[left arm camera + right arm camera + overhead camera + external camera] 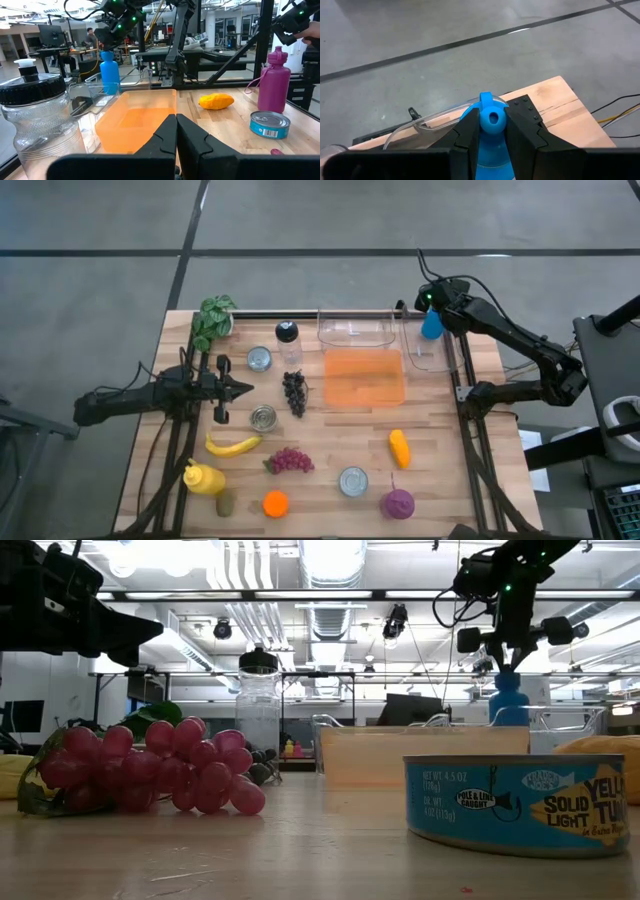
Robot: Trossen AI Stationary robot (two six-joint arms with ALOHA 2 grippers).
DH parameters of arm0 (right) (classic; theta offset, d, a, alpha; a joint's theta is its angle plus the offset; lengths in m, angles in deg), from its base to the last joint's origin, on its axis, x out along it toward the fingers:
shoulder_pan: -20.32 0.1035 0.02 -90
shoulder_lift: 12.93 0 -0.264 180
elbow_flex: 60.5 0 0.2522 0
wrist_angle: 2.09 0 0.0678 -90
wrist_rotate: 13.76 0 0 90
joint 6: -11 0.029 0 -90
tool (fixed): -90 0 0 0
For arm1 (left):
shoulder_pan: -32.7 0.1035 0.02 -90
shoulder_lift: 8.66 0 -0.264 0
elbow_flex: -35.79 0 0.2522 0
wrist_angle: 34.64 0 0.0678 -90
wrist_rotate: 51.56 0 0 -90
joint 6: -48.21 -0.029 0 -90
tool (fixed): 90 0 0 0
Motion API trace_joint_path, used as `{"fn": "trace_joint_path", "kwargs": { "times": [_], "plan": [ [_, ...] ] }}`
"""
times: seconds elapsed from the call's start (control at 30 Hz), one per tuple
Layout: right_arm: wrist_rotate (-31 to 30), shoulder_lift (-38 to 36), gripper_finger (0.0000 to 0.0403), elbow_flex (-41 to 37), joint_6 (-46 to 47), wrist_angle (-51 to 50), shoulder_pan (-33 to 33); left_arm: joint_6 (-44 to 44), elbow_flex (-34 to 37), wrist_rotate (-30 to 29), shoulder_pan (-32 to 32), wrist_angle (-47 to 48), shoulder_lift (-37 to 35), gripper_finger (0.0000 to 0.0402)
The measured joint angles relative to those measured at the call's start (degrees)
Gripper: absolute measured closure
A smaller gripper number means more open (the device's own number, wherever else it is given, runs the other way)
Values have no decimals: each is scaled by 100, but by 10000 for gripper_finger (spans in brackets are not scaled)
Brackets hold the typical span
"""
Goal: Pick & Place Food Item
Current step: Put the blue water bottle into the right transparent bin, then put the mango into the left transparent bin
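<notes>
- The blue bottle [431, 326] is at the far right of the table [440, 470], upright, over the clear container [432, 350] at the right of the far row; the low view shows its base low inside that container, but contact with the floor of it cannot be told.
- The right gripper [432, 308] is part open around the top of the blue bottle [491, 145]; in the right wrist view both fingers [467, 135] are at the bottle's neck on either side.
- A second clear container [355, 328] sits just left of the first one, along the table's far edge.
- An orange tray [365, 376] lies on the near side of that second clear container, touching or almost touching it.
- A clear jar with a black lid [288, 340] stands left of the containers; a dark grape bunch [294, 392] lies on its near side.
- An orange-yellow fruit [400, 447] lies nearer than the tray; a tuna can [353, 481] and a purple bottle [397, 503] sit near the table's near edge.
- A red grape bunch [289, 461], a banana [232, 445], a yellow squeeze bottle [204, 477] and an orange [275, 503] occupy the near left area.
- The left gripper [246, 389] waits above the left side of the table, fingers together with nothing between them, pointing right between two metal cans [259, 360].
- A leafy green [212, 320] lies at the far left corner.
</notes>
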Motion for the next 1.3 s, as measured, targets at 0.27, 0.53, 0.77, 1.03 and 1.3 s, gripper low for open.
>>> {"fn": "trace_joint_path", "kwargs": {
  "times": [0.27, 0.53, 0.77, 1.03, 1.3],
  "plan": [
    [2, 0, 328, 0, 0, 0, 0, 0, -1, 0, 1, 0, 0, 395],
    [14, 7, 330, -184, 136, 26, 0, 0, 0, -1, 1, 0, 0, 395],
    [7, -7, 327, -299, 198, 87, -11, 0, -2, -2, 2, 0, 0, 395],
    [11, -7, 309, -251, 197, 192, -13, 0, 0, -2, 1, 2, 0, 395],
    [11, -7, 278, -251, 197, 192, -15, 0, 0, 1, -1, 2, 0, 395]
  ]
}}
